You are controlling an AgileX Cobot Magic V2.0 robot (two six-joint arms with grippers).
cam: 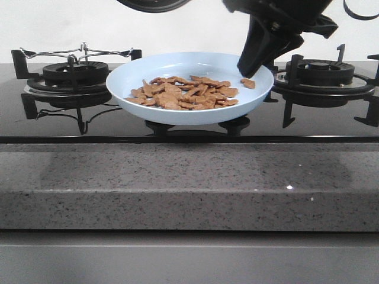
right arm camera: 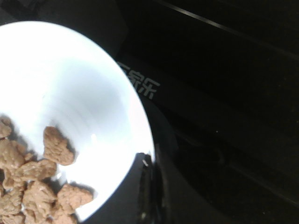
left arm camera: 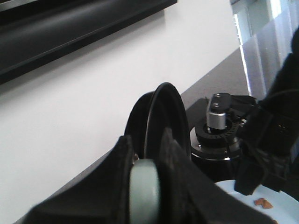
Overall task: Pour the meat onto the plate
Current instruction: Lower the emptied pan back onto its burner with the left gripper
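Observation:
The pale-blue plate stands on the black stove top between two burners. The meat lies in it as a flat heap of orange-brown slices, with one loose piece near the right rim. My right gripper comes down from the upper right and is shut on the plate's right rim. In the right wrist view the meat sits close to the fingers. My left gripper is shut on the teal handle of a black frying pan, held high on edge above the plate.
Gas burners with black grates stand left and right of the plate. A grey speckled counter edge runs along the front. The pan's underside shows at the top of the front view. A white wall is behind.

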